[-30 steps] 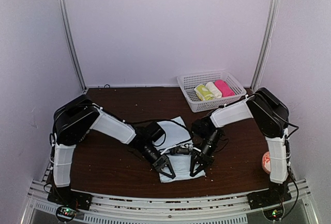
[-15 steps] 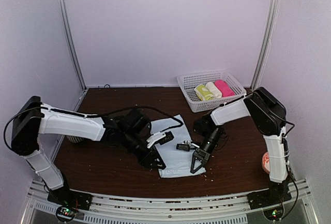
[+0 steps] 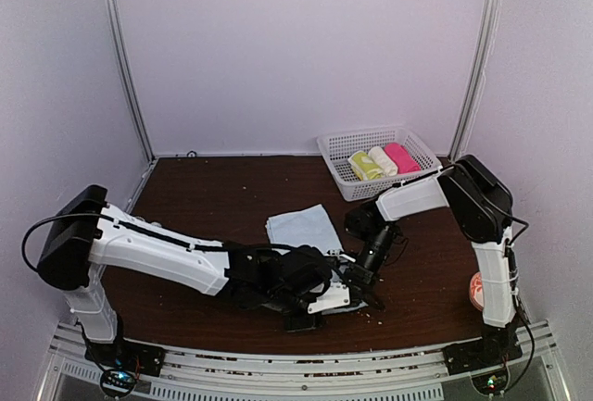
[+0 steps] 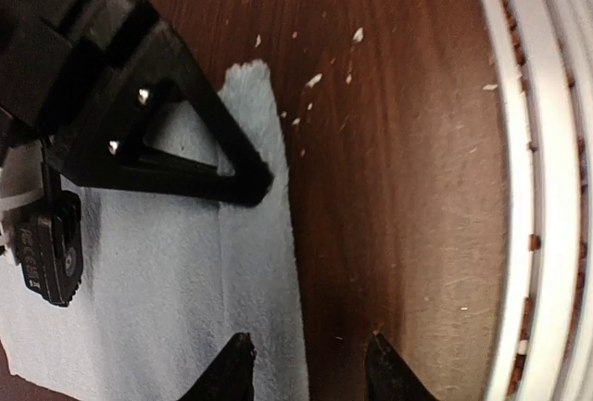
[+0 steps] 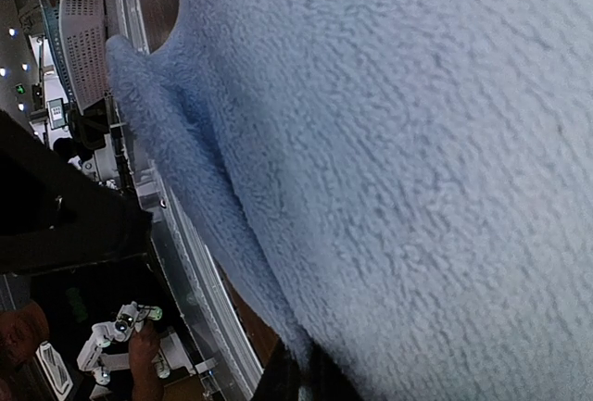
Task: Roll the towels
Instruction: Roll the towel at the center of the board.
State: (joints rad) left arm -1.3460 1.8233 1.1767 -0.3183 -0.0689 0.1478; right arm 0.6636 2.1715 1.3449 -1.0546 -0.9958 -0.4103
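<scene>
Left arm (image 3: 157,251) is stretching low and far across to the right, shoulder link raised, forearm lying almost level. Left gripper (image 4: 307,364) is sitting with jaws apart, gripping nothing. Right arm (image 3: 417,199) is folding at the elbow and angling down and inward. Right gripper (image 4: 255,183) is pinching its jaws closed on the pale blue towel (image 4: 157,299) edge, just ahead of the left fingertips.

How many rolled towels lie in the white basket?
3, side by side: yellow-green roll at left, cream roll in the middle, pink roll at right. More could be hidden underneath.
</scene>
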